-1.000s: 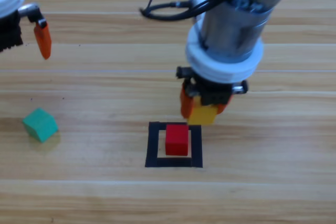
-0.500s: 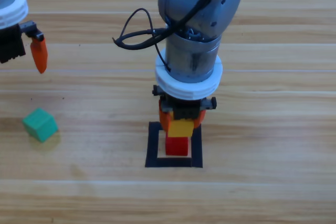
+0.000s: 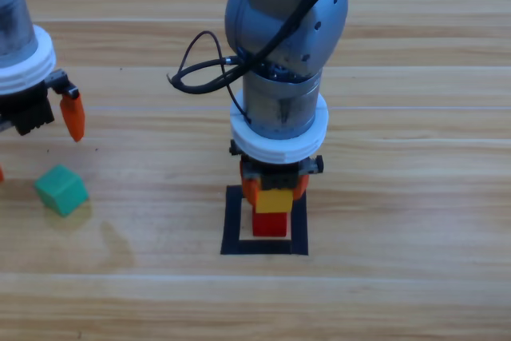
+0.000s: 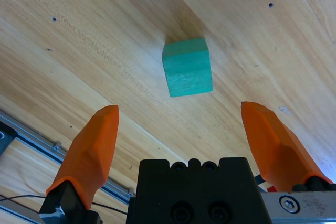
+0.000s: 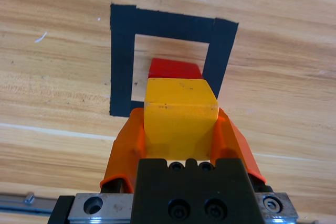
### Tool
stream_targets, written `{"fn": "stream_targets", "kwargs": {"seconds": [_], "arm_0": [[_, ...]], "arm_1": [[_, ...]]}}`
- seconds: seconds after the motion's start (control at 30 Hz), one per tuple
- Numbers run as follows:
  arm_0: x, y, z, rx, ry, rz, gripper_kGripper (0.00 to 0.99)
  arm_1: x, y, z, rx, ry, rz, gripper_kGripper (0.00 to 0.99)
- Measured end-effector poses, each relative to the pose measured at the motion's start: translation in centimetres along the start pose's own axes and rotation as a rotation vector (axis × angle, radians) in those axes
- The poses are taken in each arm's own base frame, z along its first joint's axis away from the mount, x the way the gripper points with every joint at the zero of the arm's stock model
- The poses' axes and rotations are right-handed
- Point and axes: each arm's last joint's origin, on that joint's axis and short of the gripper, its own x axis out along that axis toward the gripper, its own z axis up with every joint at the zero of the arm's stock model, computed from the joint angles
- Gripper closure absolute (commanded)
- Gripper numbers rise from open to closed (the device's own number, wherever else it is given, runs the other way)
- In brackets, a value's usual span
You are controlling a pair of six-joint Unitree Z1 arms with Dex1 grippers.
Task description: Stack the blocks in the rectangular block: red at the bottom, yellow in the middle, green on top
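Left gripper spread wide, empty, above green cube on wooden table. Right gripper clamped on yellow cube, over red cube inside black tape square.

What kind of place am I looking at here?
Probably a robot test bench: a wooden table, a black tape square marked on it, and small coloured cubes for stacking, like the green cube.
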Motion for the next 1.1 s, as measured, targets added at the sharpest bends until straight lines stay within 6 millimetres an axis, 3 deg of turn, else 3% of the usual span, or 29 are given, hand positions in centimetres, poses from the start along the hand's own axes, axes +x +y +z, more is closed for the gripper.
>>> {"fn": "stream_targets", "kwargs": {"seconds": [0.63,0.93,0.97,1.0,1.07,1.1], "arm_0": [[0.2,1.3,-0.5,0.003,0.008,-0.041,0.002],[0.4,2.0,-0.9,0.003,0.01,-0.062,0.002],[0.5,2.1,-0.9,0.005,0.013,-0.059,0.002],[0.6,2.2,-0.9,0.007,0.014,-0.056,0.002],[0.7,2.2,-1.0,0.014,0.016,-0.053,0.004],[0.7,2.2,-1.0,0.015,0.017,-0.053,0.004]], "arm_1": [[-0.2,0.0,0.0,0.003,-0.002,-0.003,0.668],[-0.2,0.6,-1.0,-0.009,0.007,-0.018,0.662],[-0.2,0.6,-1.0,-0.011,0.007,-0.018,0.521],[-0.2,0.6,-1.1,-0.012,0.007,-0.018,0.225],[-0.3,0.7,-1.1,-0.014,0.004,-0.018,0.027],[-0.3,0.7,-1.1,-0.014,0.003,-0.017,0.002]]}}
